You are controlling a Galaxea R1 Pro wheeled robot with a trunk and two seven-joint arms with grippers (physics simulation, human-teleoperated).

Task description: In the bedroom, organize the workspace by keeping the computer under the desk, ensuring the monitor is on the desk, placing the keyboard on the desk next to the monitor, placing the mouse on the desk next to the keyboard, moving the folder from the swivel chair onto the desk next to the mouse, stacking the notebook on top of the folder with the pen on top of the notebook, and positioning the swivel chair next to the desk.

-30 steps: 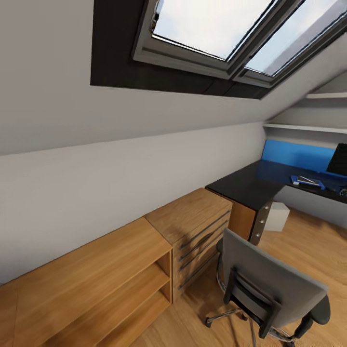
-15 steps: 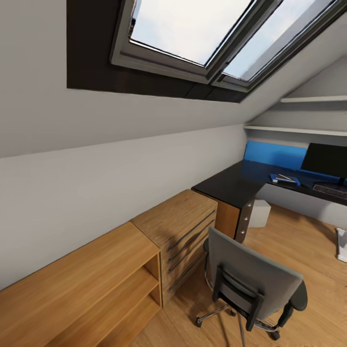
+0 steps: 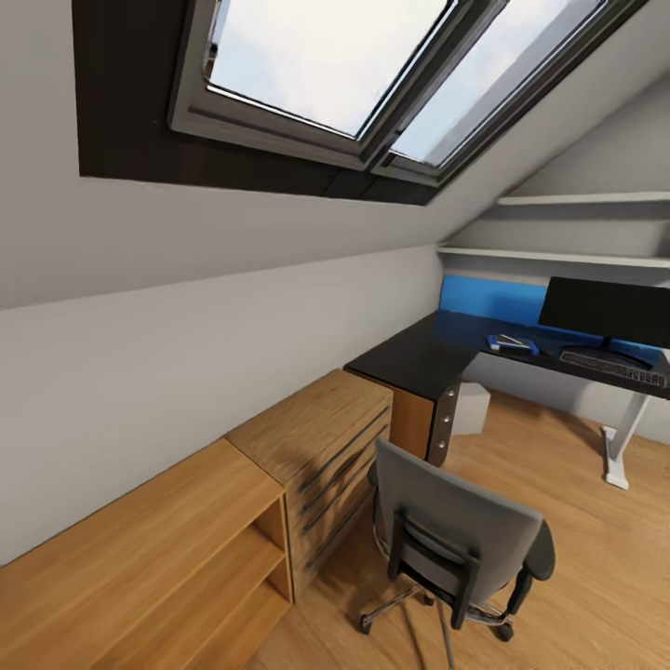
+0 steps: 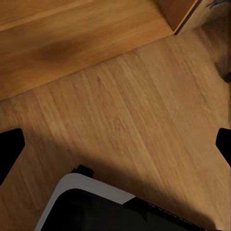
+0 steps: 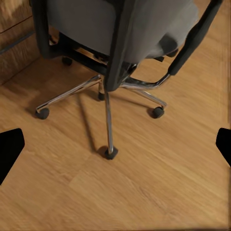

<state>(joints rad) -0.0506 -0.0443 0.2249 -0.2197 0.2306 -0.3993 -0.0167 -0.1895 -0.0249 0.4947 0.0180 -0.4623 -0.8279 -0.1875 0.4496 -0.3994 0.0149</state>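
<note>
Room: attic bedroom, wood floor (image 3: 577,558).
Swivel chair (image 5: 120,43): standing just beyond right gripper (image 5: 115,149).
Grippers: both spread wide, gripping nothing.
Desk (image 3: 437,349): far right.

**Warm wood, black desk, one flash of blue**

Honey-brown wood grain on the floor (image 3: 596,577) and the dresser (image 3: 316,447) — dark handle bars stripe its drawers. The desk (image 3: 419,349) top is black, its leg (image 3: 622,445) white. Bright blue on the wall panel (image 3: 489,298) and the folder (image 3: 510,345). The monitor (image 3: 605,312) shows flat black, the keyboard (image 3: 614,365) dark. The swivel chair (image 3: 456,540) is grey with dark armrests — chrome legs, black casters. Pale grey walls, dark window surround.
</note>
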